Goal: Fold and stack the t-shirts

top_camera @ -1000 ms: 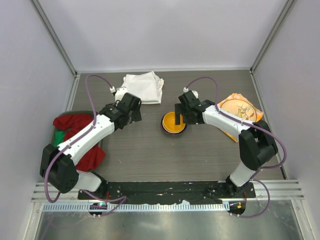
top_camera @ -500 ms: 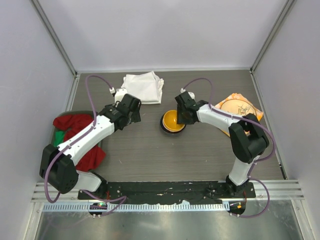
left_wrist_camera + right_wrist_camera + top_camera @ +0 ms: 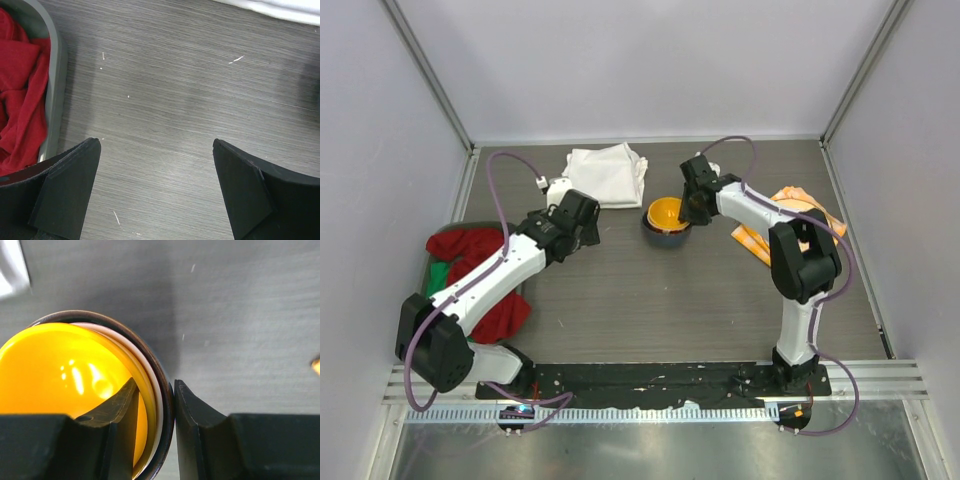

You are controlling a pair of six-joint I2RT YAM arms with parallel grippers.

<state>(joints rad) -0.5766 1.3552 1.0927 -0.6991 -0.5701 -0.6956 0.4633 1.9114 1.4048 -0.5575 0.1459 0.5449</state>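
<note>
Bowl (image 3: 665, 212) dragged back toward white shirt (image 3: 608, 175).
My right gripper (image 3: 156, 386) pinches its rim, clearing folding room, I judge; left gripper (image 3: 156, 145) gapes wide. Next: release, fetch red shirt (image 3: 460, 243).

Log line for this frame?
right gripper: pinching bowl rim | left gripper: open, empty | white t-shirt: folded, far side | red t-shirt: heaped, left

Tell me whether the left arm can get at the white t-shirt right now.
Probably yes: the left gripper hangs open near the white t-shirt, with only bare table between them.
</note>
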